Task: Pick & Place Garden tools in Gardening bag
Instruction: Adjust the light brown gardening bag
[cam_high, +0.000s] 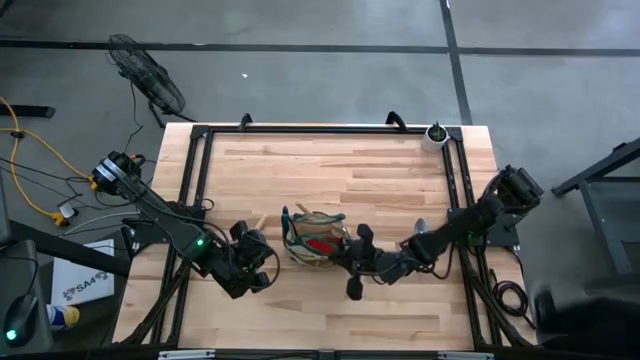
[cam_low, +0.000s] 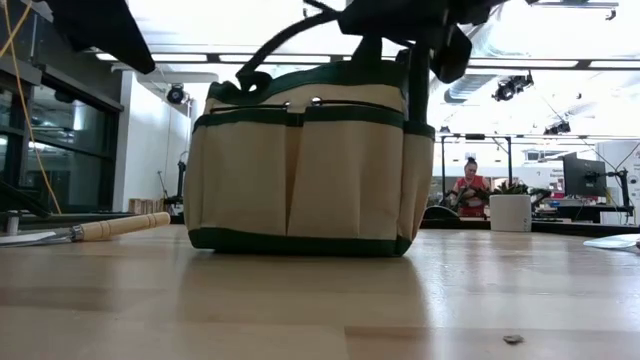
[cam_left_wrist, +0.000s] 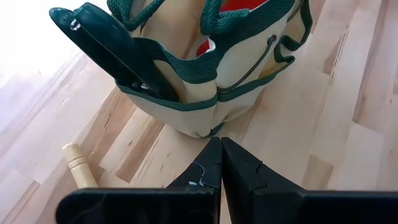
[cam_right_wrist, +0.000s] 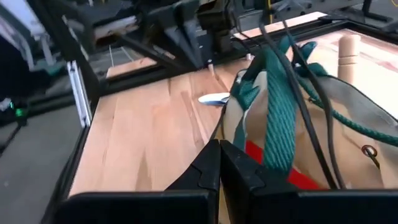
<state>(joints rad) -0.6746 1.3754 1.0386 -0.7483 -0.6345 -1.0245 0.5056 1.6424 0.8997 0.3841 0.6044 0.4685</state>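
The tan gardening bag (cam_high: 315, 240) (cam_low: 310, 170) with green trim stands on its base at the table's middle. A red glove (cam_right_wrist: 283, 173) lies inside it. A dark tool (cam_left_wrist: 112, 53) sticks out of an outer pocket, and a wooden handle (cam_right_wrist: 348, 53) stands up at its rim. A wooden-handled trowel (cam_low: 115, 227) (cam_left_wrist: 78, 165) lies flat on the table left of the bag. My left gripper (cam_left_wrist: 221, 158) (cam_high: 268, 255) is shut, just left of the bag and clear of it. My right gripper (cam_right_wrist: 219, 152) (cam_high: 352, 258) is shut at the bag's right rim. My right gripper's shut fingertips (cam_right_wrist: 211, 163) stand at the bag's rim beside a green loop handle (cam_right_wrist: 277, 118), coming from the table's right and slanting slightly down. I cannot tell whether they touch the bag.
A small white pot with a green plant (cam_high: 435, 135) (cam_low: 510, 212) stands at the table's far right corner. A grey metal blade (cam_right_wrist: 214, 98) lies on the wood right of the bag. A black frame (cam_high: 200, 150) runs round the table. Bare wood (cam_high: 330, 165) lies behind the bag.
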